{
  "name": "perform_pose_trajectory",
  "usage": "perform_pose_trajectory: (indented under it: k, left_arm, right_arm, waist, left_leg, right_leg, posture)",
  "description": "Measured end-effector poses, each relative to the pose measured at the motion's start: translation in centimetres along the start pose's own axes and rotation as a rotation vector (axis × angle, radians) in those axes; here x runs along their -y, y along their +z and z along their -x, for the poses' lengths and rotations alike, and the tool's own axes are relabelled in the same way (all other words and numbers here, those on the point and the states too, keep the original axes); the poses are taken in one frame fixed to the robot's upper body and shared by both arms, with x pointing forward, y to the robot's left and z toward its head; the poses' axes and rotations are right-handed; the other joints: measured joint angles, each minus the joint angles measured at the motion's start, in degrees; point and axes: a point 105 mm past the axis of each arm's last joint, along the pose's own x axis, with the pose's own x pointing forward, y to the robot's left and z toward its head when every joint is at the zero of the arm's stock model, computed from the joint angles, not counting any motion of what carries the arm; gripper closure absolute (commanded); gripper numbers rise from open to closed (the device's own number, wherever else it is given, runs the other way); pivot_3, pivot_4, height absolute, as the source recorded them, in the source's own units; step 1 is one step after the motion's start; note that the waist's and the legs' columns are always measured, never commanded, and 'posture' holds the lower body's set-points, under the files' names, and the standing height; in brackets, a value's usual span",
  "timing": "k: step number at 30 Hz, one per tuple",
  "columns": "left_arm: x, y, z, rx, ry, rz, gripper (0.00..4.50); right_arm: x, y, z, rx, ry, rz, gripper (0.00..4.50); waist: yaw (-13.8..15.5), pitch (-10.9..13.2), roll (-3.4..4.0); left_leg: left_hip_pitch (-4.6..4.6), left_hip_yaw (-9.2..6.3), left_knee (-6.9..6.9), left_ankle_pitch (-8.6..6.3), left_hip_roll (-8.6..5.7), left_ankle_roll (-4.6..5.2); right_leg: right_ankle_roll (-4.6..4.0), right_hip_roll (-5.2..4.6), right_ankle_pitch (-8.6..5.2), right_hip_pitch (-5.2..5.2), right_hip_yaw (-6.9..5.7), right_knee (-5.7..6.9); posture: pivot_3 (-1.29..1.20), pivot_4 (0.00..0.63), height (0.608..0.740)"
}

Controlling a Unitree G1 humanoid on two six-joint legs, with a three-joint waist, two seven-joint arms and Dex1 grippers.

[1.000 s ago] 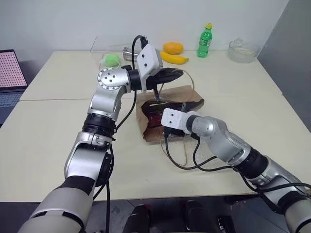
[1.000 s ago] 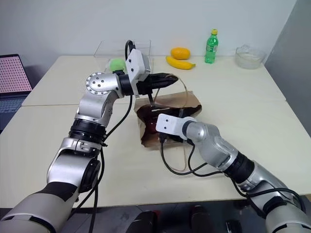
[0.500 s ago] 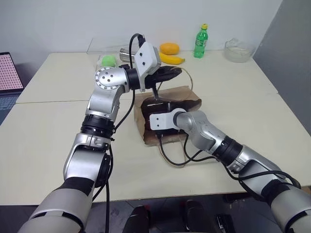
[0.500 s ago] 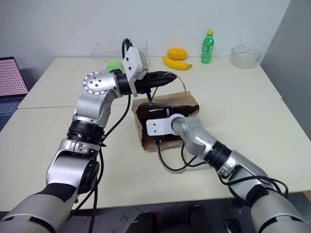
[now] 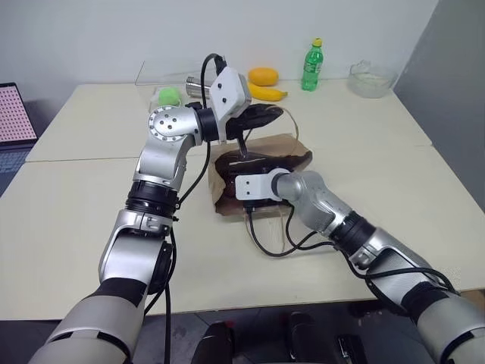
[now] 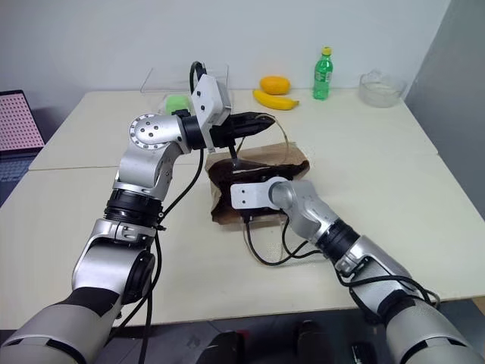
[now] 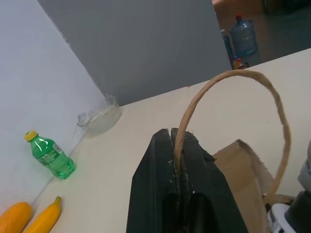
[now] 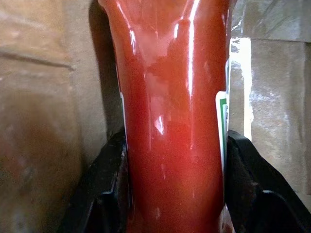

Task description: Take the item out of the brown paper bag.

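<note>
The right tool (image 8: 172, 194) is inside the plain brown kraft paper bag (image 5: 292, 146), its two black fingers (image 8: 104, 189) set on either side of the small plastic bottle with bright red contents (image 8: 172, 97). They stand partly open and hug the bottle's sides; whether they have a firm grip yet I cannot tell. The bottle lies within the bag, which stands upright on the pale tabletop (image 5: 91, 205), mouth facing up.

The left tool (image 7: 176, 160) is closed tight on one of the bag's thin loop handles (image 7: 233, 75), holding it up above the bag so the mouth stays propped.

The bottle looks light and fairly stiff, but its glossy plastic wall is likely slippery and may give a little under a squeeze. The straight body, where the fingers now sit, seems the best place to hold it, squarely across the width. The paper is soft and creased, so it could drag along with the bottle if the handle is not kept held.
</note>
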Motion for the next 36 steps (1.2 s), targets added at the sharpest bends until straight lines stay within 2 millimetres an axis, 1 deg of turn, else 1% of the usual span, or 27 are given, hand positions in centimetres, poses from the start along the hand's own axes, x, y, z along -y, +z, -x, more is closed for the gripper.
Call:
perform_pose_trajectory:
  k: [3,5,7,11,14,17,21,24,27,30,32,34,35,36]
  left_arm:
    - [-0.2,-0.3,0.2,-0.01,0.01,0.003,4.5]
    - [-0.3,-0.6,0.3,-0.017,0.016,0.006,4.5]
    - [-0.3,-0.8,0.4,-0.02,0.021,0.009,4.5]
    - [-0.5,-1.2,0.4,-0.031,0.033,0.008,4.5]
    - [-0.6,-1.5,0.5,-0.04,0.037,0.012,4.5]
    - [-0.6,-1.5,0.4,-0.042,0.038,0.011,4.5]
    - [-0.9,-1.4,0.3,-0.038,0.048,0.004,4.5]
    - [-1.0,-1.8,0.3,-0.05,0.063,0.013,4.5]
    - [-1.1,-2.2,0.4,-0.067,0.067,0.021,4.5]
    - [-1.1,-2.3,0.3,-0.07,0.072,0.022,4.5]
    - [-1.1,-2.2,0.2,-0.068,0.073,0.021,4.5]
    - [-1.1,-2.1,0.1,-0.064,0.073,0.021,4.5]
    - [-1.1,-2.1,0.0,-0.063,0.072,0.02,4.5]
    - [-1.2,-2.1,0.1,-0.066,0.074,0.016,4.5]
  right_arm:
    - [0.0,-0.4,1.5,0.03,-0.001,-0.007,2.41]
    - [0.3,-0.2,2.6,0.063,-0.004,-0.017,2.43]
    - [0.8,0.5,4.0,0.119,-0.012,-0.022,2.44]
    - [1.7,1.9,6.2,0.224,-0.009,-0.022,2.44]
    - [1.7,2.8,7.5,0.316,0.022,-0.064,2.5]
    - [1.6,4.3,8.8,0.439,0.053,-0.123,2.52]
    - [3.4,6.4,11.9,0.655,0.028,-0.277,2.53]
    - [4.6,6.9,14.3,0.764,0.011,-0.371,2.53]
    - [5.7,6.7,16.2,0.835,0.0,-0.494,2.53]
    - [7.2,6.7,17.8,0.888,-0.039,-0.578,2.53]
    - [8.6,6.2,19.2,0.906,-0.106,-0.621,2.53]
    - [9.9,4.1,20.8,0.839,-0.224,-0.623,2.53]
    - [10.1,2.4,21.4,0.756,-0.274,-0.6,2.53]
    - [9.8,-0.4,22.0,0.605,-0.333,-0.575,2.53]
  waist:
    - [0.0,0.0,0.0]
    - [0.0,0.0,-0.01]
    - [0.0,0.0,-0.01]
    - [-0.1,0.0,-0.02]
    - [0.0,0.0,-0.02]
    - [0.0,0.0,-0.04]
    - [0.0,0.0,-0.04]
    - [0.1,0.0,-0.04]
    - [0.1,0.0,-0.04]
    - [0.0,0.0,-0.03]
    - [0.1,0.0,-0.03]
    - [0.4,0.0,-0.03]
    - [0.9,0.0,-0.03]
    - [1.7,0.0,-0.04]
  left_leg:
    - [-0.1,-0.01,-0.02,0.01,-0.01,-0.02]
    - [-0.12,-0.01,-0.04,0.01,0.0,-0.02]
    - [-0.12,-0.01,-0.05,0.0,0.01,-0.01]
    - [-0.1,0.01,-0.04,-0.01,0.01,0.01]
    - [-0.11,0.01,-0.04,-0.01,0.01,0.01]
    - [-0.12,0.01,-0.04,-0.01,0.02,0.01]
    - [-0.13,-0.02,-0.04,-0.01,0.01,0.02]
    - [-0.12,-0.03,-0.04,-0.07,0.0,0.12]
    - [-0.12,-0.03,-0.04,-0.08,0.0,0.14]
    - [-0.11,-0.02,-0.05,-0.09,0.01,0.17]
    - [-0.13,-0.03,-0.04,-0.1,-0.01,0.17]
    - [-0.14,-0.03,-0.04,-0.11,-0.08,0.18]
    - [-0.15,-0.02,-0.05,-0.11,-0.14,0.2]
    - [-0.17,-0.03,-0.05,-0.13,-0.17,0.23]
  right_leg:
    - [0.0,-0.01,0.0,-0.06,-0.01,-0.1]
    - [0.0,0.0,0.0,-0.06,-0.02,-0.15]
    - [0.0,0.0,0.0,-0.07,-0.02,-0.16]
    - [0.0,0.0,0.0,-0.06,-0.02,-0.13]
    - [0.0,0.0,0.0,-0.06,-0.02,-0.15]
    - [0.0,0.0,0.0,-0.06,-0.02,-0.15]
    - [0.0,-0.01,0.0,-0.05,-0.03,-0.14]
    - [0.0,-0.02,0.0,-0.04,-0.03,-0.15]
    - [0.0,-0.02,0.0,-0.04,-0.03,-0.13]
    - [0.0,-0.01,0.0,-0.04,-0.03,-0.11]
    - [0.0,-0.03,0.0,-0.04,-0.04,-0.11]
    - [0.0,-0.1,0.0,-0.03,-0.05,-0.15]
    - [0.01,-0.15,0.0,-0.02,-0.06,-0.2]
    - [0.02,-0.17,-0.01,0.05,-0.11,-0.35]
  posture:
    - [0.0,0.15,0.74]
    - [0.0,0.15,0.74]
    - [0.0,0.15,0.74]
    - [0.0,0.15,0.74]
    - [0.0,0.15,0.74]
    - [0.0,0.15,0.74]
    - [0.0,0.15,0.74]
    - [0.0,0.15,0.74]
    - [0.0,0.15,0.74]
    - [0.0,0.15,0.74]
    - [0.0,0.15,0.74]
    - [0.0,0.15,0.74]
    - [0.0,0.15,0.74]
    - [0.0,0.15,0.74]
